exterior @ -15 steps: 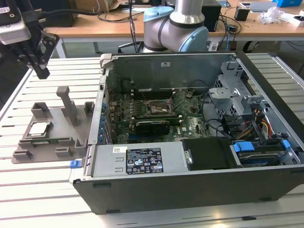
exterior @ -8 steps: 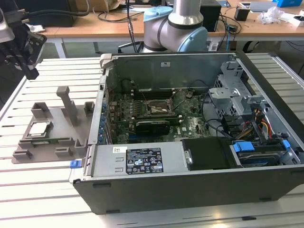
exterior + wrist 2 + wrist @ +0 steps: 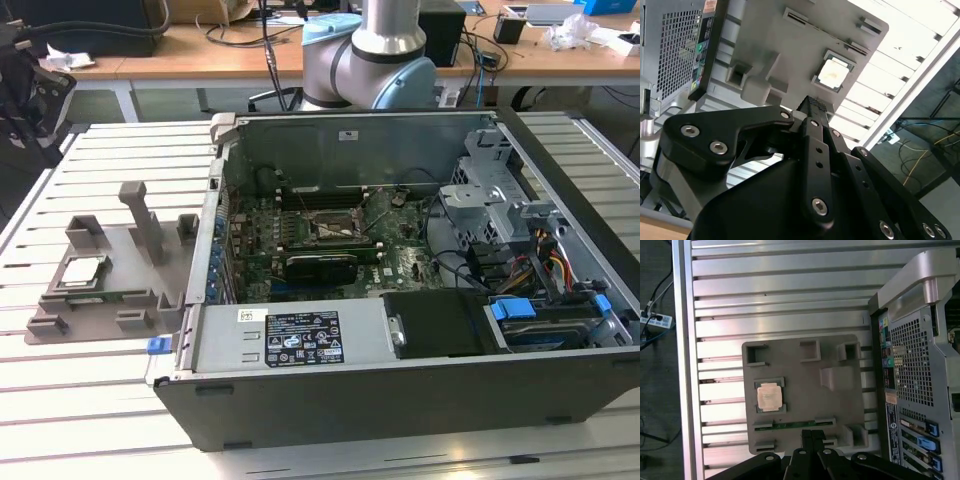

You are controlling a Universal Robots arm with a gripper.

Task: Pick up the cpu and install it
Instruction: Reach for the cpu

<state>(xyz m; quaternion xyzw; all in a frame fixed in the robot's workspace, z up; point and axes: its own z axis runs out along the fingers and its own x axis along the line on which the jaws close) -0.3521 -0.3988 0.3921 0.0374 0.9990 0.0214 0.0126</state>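
Beside gripper [image 3: 807, 436]: open computer case [image 3: 920, 370]. Beneath it: grey fixture tray [image 3: 805, 390]. In a tray pocket, ahead of the tips and untouched: cpu [image 3: 769, 396]. Jaws seemingly pressed together, gripping nothing. Risk: descending off-centre or unopened, knocking chip askew, scraping its lid against pocket rim.

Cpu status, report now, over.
Gripper shut, empty, apart from the cpu. The cpu sits in the grey fixture tray recess, untouched. Nothing between them.
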